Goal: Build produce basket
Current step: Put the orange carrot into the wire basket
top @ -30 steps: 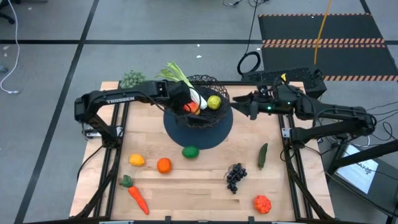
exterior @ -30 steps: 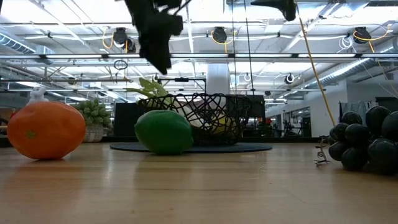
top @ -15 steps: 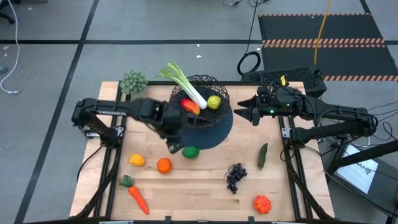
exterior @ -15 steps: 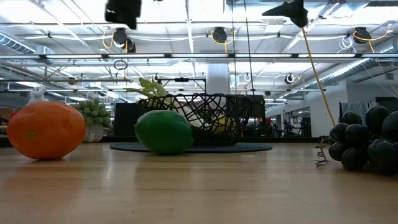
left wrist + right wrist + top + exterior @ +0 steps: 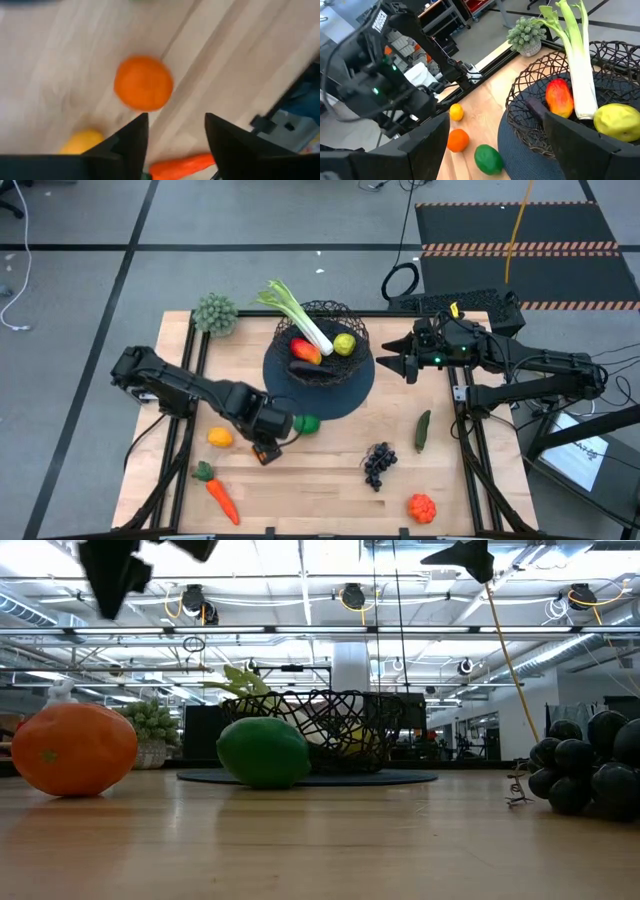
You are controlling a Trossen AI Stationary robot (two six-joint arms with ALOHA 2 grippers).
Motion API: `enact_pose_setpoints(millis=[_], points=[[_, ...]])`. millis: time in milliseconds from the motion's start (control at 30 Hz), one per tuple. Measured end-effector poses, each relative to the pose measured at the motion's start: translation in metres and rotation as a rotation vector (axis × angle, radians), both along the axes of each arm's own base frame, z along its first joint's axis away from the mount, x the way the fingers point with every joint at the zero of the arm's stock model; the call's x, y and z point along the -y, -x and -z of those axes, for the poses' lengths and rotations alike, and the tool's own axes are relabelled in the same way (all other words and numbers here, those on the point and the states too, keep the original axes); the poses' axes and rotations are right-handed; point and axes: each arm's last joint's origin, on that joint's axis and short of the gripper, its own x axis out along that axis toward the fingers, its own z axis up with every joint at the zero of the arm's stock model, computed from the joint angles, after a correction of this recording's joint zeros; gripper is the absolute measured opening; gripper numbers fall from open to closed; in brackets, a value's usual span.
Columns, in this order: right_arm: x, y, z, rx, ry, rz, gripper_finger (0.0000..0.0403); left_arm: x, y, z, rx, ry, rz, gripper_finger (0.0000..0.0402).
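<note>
Basket (image 5: 322,340) at table's far centre on dark mat (image 5: 340,395); holds leek (image 5: 300,320), mango (image 5: 306,351), lemon (image 5: 344,344). Left on table: orange (image 5: 143,83), lime (image 5: 307,423), small yellow fruit (image 5: 219,437), carrot (image 5: 221,498), grapes (image 5: 377,463), cucumber (image 5: 423,429), tomato (image 5: 422,507). Left gripper (image 5: 175,137) above orange, fingers wide, empty; right gripper (image 5: 384,361) waits beside basket, fingers apart, bare boards around orange.

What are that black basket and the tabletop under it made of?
The basket looks like thin black metal wire, bent into open loops you can see through, though coated plastic is possible. The table looks like pale wood: light planks with visible seams and a slight sheen.
</note>
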Motion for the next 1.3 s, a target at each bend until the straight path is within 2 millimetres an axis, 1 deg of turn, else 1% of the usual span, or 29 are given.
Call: enact_pose_setpoints(millis=[133,200,300,467,600,733,967,1133,1300], points=[[0.000,0.000,0.000,0.000,-0.002,0.001,0.0313,0.004,0.011,0.021,-0.145,0.047,-0.121,0.0247],[0.000,0.000,0.000,0.000,-0.003,0.001,0.0313,0.005,0.015,0.031,-0.223,0.101,-0.199,0.0266],[0.000,0.000,0.000,0.000,-0.004,0.001,0.0313,0.006,0.019,0.041,-0.306,0.169,-0.260,0.0287],[0.000,0.000,0.000,0.000,-0.004,0.001,0.0313,0.013,0.026,0.050,-0.372,0.192,-0.284,0.0313],[0.000,0.000,0.000,0.000,-0.004,0.001,0.0313,0.022,0.034,0.055,-0.455,0.211,-0.354,0.0327],[0.000,0.000,0.000,-0.001,-0.003,0.000,0.0313,0.036,0.041,0.060,-0.522,0.272,-0.370,0.0324],[0.000,0.000,0.001,-0.005,-0.002,0.000,0.0313,0.063,0.049,0.060,-0.564,0.269,-0.494,0.0288],[0.000,0.000,0.001,-0.006,-0.001,-0.001,0.0313,0.087,0.057,0.060,-0.541,0.225,-0.675,0.0265],[0.000,0.000,0.001,-0.007,0.005,-0.002,0.0313,0.106,0.068,0.061,-0.483,0.158,-0.901,0.0256]])
